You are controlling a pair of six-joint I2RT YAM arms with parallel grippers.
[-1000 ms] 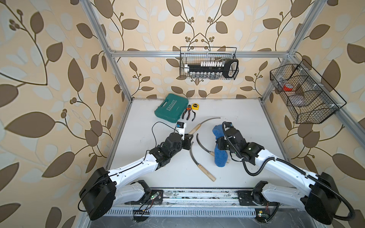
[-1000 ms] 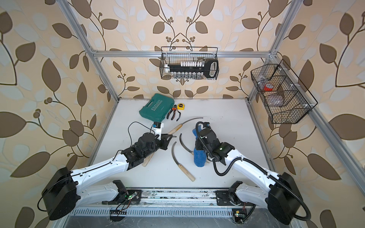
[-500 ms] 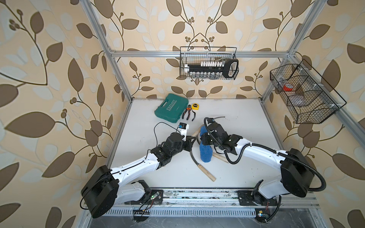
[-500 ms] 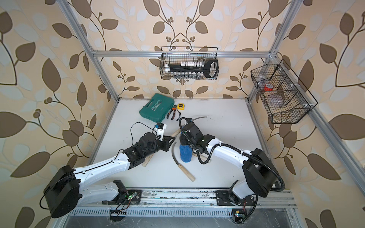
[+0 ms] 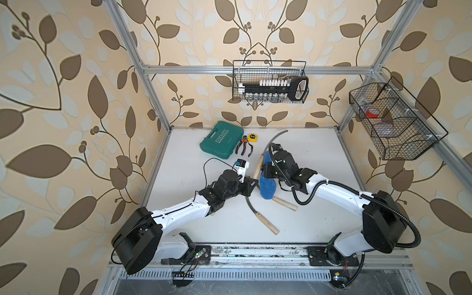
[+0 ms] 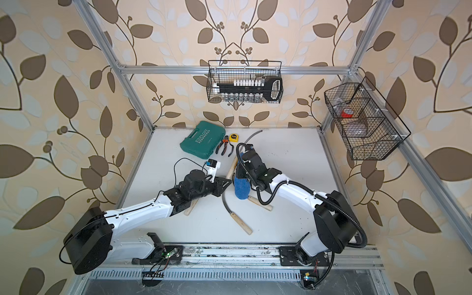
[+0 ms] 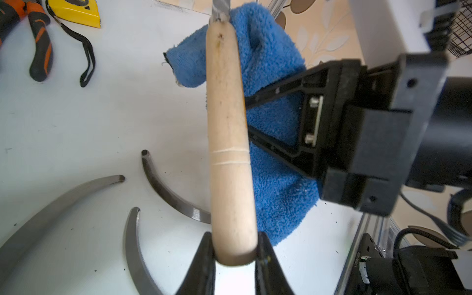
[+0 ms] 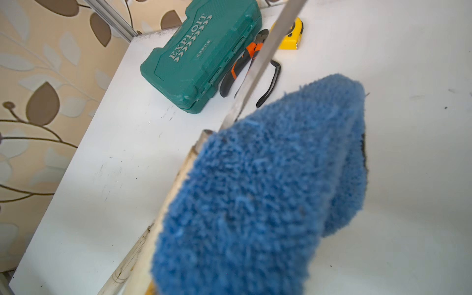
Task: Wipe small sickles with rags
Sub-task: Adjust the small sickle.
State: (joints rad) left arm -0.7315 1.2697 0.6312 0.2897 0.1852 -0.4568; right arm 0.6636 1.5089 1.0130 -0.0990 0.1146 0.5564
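— Mid-bench (image 5: 194, 158): status?
— One sickle (image 5: 258, 165) raised, left gripper (image 7: 233, 258) pinching its handle (image 7: 227, 127); right gripper (image 5: 267, 169) clamps rag (image 7: 275, 63) at the blade root. Wipe seemingly early; three sickles (image 5: 267, 224) lie on bench.

The left arm (image 5: 178, 214) and right arm (image 5: 337, 194) wear glossy white shells between bulky matte-black joint housings, a ribbed black conduit (image 5: 300, 202) loops behind the right pincer (image 7: 251, 120), whose open triangular black fingers (image 7: 275, 90) sit ahead of two silver screws (image 7: 313, 102), and a thin black cable (image 5: 214, 158) arcs behind the left pincer (image 7: 233, 251) beside a white-and-blue camera module (image 5: 241, 164).
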